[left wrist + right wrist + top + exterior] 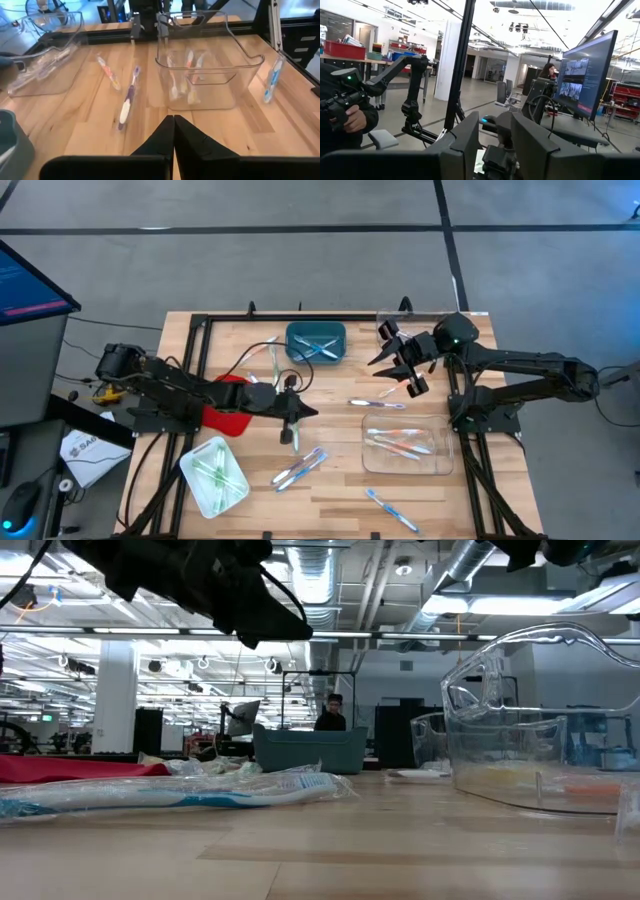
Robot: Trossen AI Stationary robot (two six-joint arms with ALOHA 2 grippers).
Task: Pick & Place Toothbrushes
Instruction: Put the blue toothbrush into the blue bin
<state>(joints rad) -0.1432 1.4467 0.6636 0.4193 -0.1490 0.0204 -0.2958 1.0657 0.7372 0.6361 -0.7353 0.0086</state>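
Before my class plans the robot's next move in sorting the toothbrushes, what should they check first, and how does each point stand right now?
1. Left hand shut: ok, its fingers are pressed together over the table's middle.
2. Left hand carrying a brush: cannot tell, nothing shows between the fingers.
3. Right hand free: ok, open, empty, raised and facing the room.
4. Table free of loose toothbrushes: not ok, several lie on the wood.
5. Clear bin upright and ready: ok, a few brushes are inside.
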